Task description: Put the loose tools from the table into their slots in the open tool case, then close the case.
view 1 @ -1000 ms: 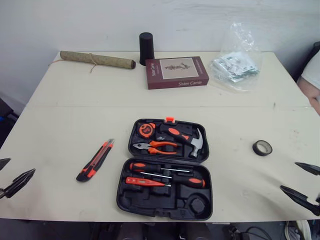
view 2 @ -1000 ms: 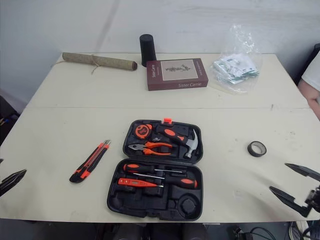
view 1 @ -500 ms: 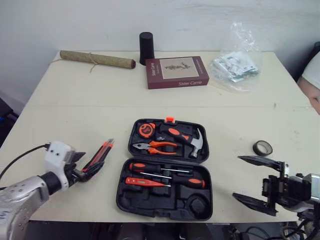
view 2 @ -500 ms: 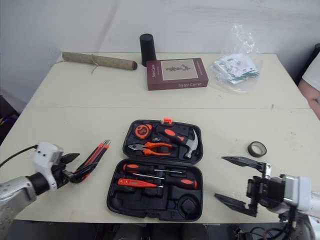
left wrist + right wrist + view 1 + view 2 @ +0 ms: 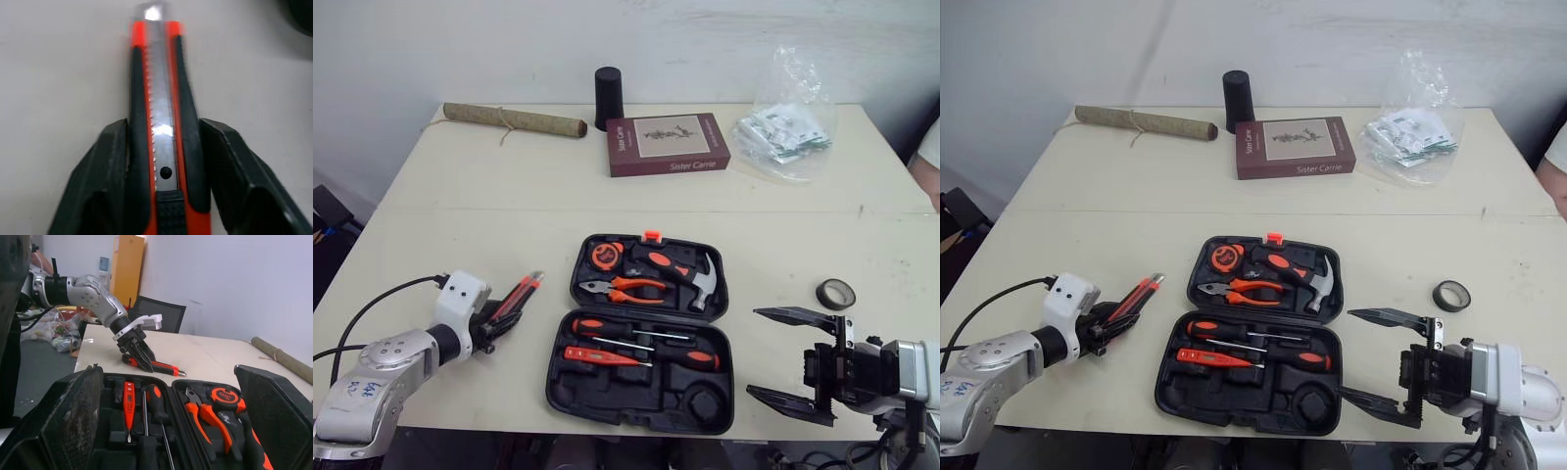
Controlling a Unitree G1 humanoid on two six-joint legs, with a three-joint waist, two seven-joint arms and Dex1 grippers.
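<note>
Now that the left gripper (image 5: 164, 131) has come in from the table (image 5: 607, 186) edge, its jaws seem to pinch the knife (image 5: 523, 293), lying left of the case (image 5: 599, 394), ready for lifting to its slot; the right gripper (image 5: 756, 352) stands open.

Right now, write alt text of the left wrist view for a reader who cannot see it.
An orange-and-black utility knife lies on a pale table, clamped between the two black fingers of the left gripper.
</note>
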